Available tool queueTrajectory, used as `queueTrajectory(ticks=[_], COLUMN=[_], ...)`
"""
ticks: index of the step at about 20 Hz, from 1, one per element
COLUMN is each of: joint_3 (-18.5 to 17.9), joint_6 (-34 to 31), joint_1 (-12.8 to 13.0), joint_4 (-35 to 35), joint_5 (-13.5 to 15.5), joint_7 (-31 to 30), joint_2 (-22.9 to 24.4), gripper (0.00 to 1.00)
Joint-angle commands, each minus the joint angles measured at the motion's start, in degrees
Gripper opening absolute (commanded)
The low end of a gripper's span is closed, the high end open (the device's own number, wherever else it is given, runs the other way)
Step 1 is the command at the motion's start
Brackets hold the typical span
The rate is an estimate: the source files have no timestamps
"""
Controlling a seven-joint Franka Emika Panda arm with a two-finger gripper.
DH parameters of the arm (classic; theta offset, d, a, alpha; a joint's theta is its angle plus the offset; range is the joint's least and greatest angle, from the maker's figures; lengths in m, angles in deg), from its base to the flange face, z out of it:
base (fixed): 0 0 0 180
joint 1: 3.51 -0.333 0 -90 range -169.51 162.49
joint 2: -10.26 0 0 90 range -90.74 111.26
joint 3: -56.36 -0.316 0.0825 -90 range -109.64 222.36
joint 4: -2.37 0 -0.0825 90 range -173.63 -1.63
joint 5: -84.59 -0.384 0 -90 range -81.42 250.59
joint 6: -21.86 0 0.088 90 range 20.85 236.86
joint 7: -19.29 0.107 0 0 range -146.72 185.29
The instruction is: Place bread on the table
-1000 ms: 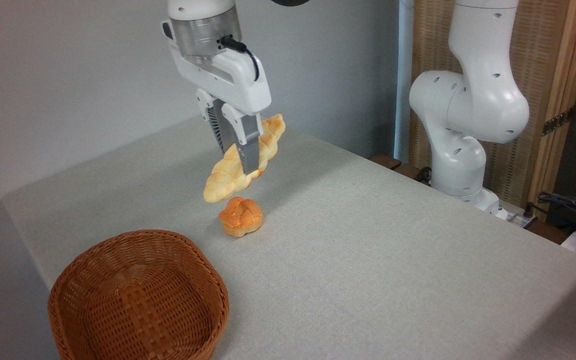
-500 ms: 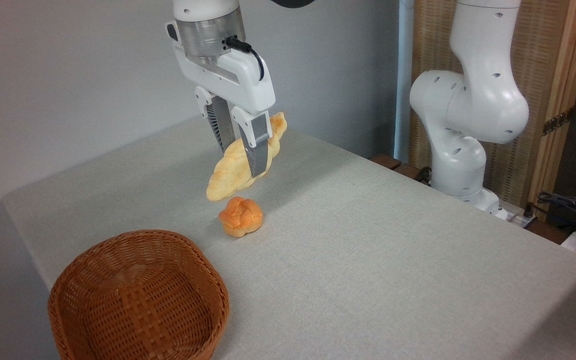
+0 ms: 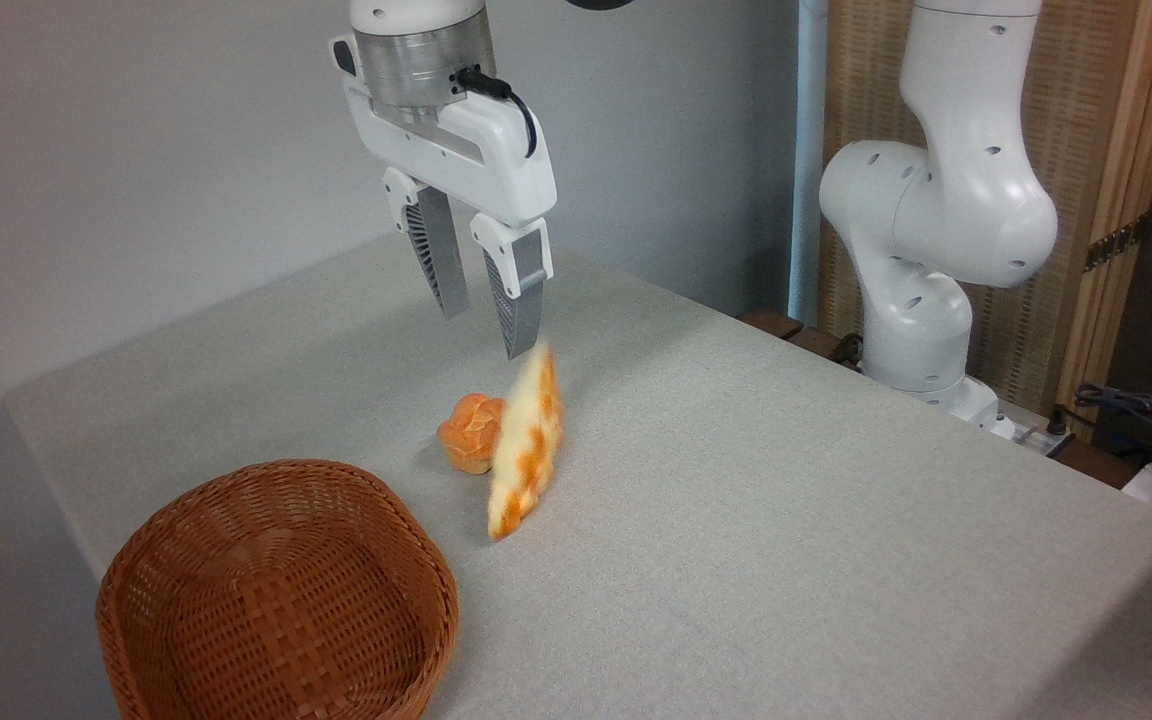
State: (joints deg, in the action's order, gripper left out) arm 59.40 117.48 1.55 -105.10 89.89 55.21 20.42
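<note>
The white two-finger pincer hangs spread wide and empty above the grey-beige cloth-covered bench. Just beneath it the long braided golden loaf, blurred, stands steeply on end, just right of the small round orange knotted roll; a brown wicker basket sits nearer, left of the roll.

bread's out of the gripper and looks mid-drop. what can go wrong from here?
1. The braided loaf is blurred and standing nearly on end just below the open gripper; it may topple unpredictably, possibly against the round roll right beside it and nudge it.
2. It could tip or roll toward the wicker basket nearby instead of settling on the table.
</note>
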Motion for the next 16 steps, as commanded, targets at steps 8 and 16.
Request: queueTrajectory(ticks=[8,16], joint_3=[-4.1,-4.2], joint_6=[3.3,0.8], joint_1=[0.7,0.7], joint_4=[3.6,7.5], joint_5=[1.3,0.2], joint_7=[-0.3,-0.8], joint_2=[0.7,-1.3], gripper=[1.00,1.00])
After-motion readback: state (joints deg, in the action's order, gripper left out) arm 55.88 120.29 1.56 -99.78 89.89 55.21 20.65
